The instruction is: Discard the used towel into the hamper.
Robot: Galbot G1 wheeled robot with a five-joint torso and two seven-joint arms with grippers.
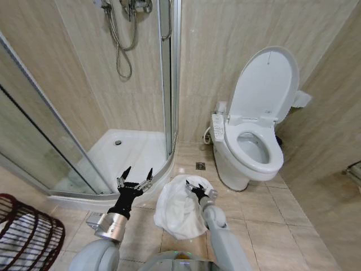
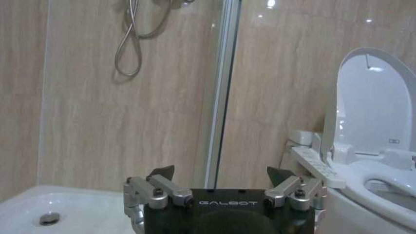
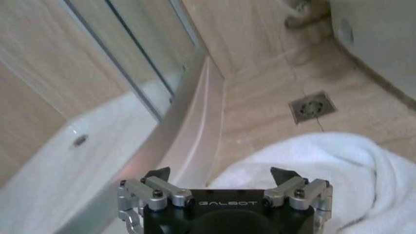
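A white towel lies crumpled on the tiled floor between the shower tray and the toilet. My right gripper hovers at the towel's far edge, open, with nothing between its fingers. In the right wrist view the towel spreads just ahead of the open right gripper. My left gripper is held open above the curb of the shower tray, beside the towel; in the left wrist view the left gripper faces the shower wall. The hamper, a dark red-brown ribbed basket, stands at the lower left.
A toilet with its lid up stands at the right. The shower tray with glass doors takes up the left. A floor drain sits beyond the towel. Open tiled floor lies at the lower right.
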